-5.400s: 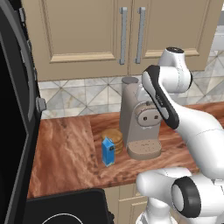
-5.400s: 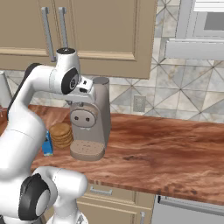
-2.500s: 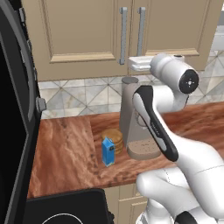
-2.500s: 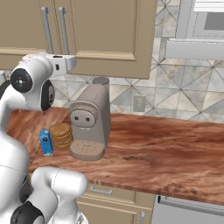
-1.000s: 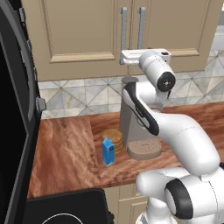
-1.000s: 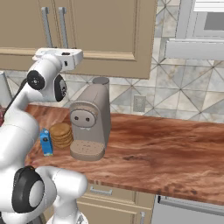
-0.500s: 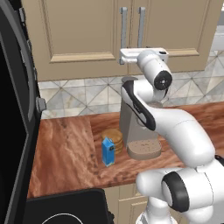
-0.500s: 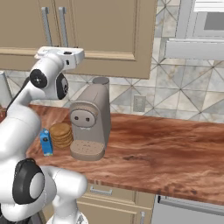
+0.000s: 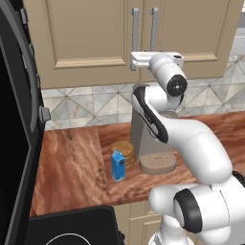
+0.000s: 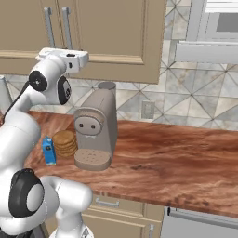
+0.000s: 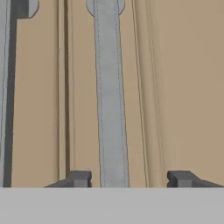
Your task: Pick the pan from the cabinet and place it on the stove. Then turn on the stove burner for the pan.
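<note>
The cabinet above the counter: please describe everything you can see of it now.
The cabinet is a tan wall unit that looks like wood, hung over the tiled backsplash. Its panelled doors are shut, so nothing inside shows. Two long silver bar handles stand upright side by side where the doors meet. The gripper is raised to the right-hand handle's lower end, which runs between its dark fingertips, nearer one than the other; whether the jaws touch the bar cannot be told.
</note>
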You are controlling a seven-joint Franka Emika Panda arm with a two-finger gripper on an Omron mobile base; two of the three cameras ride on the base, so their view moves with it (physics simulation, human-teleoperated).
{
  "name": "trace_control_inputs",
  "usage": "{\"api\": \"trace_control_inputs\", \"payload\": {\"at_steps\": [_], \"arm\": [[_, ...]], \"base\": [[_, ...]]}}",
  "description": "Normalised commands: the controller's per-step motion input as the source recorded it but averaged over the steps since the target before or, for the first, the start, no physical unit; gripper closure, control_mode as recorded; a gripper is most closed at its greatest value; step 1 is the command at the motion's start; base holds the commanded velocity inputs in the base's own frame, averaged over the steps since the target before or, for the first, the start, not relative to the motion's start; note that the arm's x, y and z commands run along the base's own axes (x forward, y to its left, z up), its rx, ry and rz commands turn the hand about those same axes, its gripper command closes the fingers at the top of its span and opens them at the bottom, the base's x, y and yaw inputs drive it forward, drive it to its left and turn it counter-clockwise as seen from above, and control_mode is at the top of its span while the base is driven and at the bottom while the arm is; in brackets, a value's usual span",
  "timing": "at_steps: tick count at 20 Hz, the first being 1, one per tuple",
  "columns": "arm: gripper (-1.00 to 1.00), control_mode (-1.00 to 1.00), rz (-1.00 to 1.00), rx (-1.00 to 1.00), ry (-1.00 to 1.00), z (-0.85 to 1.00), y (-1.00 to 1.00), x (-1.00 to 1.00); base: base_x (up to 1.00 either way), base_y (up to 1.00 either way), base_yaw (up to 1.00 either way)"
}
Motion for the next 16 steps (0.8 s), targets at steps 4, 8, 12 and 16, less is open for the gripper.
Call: {"api": "trace_control_inputs", "payload": {"at_steps": [4,8,12,16], "arm": [[1.0,-1.0,-0.02,-0.05,0.05,-0.09,0.13,0.0],[1.0,-1.0,-0.01,-0.09,0.02,-0.14,0.41,0.04],[1.0,-1.0,0.04,-0.08,0.0,-0.14,0.45,0.16],[1.0,-1.0,0.01,-0.01,0.02,0.0,0.1,0.02]], "base": [[0.0,0.0,0.0],[0.0,0.0,0.0],[0.0,0.0,0.0],[0.0,0.0,0.0]]}}
